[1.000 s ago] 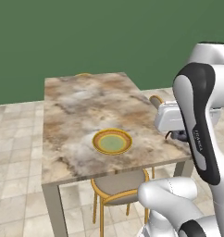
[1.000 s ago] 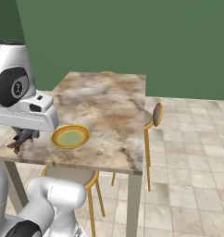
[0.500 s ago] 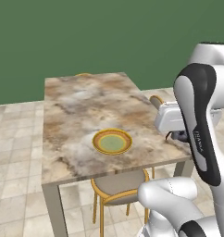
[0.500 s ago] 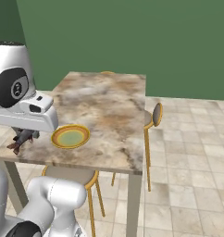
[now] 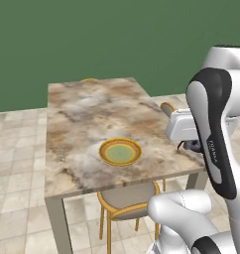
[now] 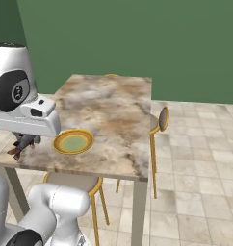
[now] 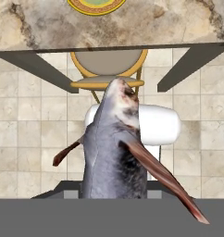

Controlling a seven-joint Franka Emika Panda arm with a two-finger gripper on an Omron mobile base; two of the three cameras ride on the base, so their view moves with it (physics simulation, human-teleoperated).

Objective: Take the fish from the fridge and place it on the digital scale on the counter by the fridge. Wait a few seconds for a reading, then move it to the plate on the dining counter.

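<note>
My gripper [image 6: 23,142] is shut on the fish [image 7: 114,152], a dark grey fish with reddish-brown fins that hangs from the fingers. It is also visible as a small dark shape under the hand, the fish [image 6: 19,145]. The gripper [image 5: 189,145] hovers at the near edge of the dining counter [image 5: 92,114], a little short of the round yellow plate [image 5: 120,151]. The plate [image 6: 73,141] lies bare near the counter's front. In the hand view the plate [image 7: 96,4] sits at the top edge, beyond the tabletop's rim [image 7: 155,28].
A round-seated chair [image 5: 127,198] is tucked under the near side of the dining counter. Another chair [image 6: 159,120] stands at its right side, and a third chair back [image 5: 90,79] peeks over the far edge. Tiled floor surrounds the counter, with a green wall behind.
</note>
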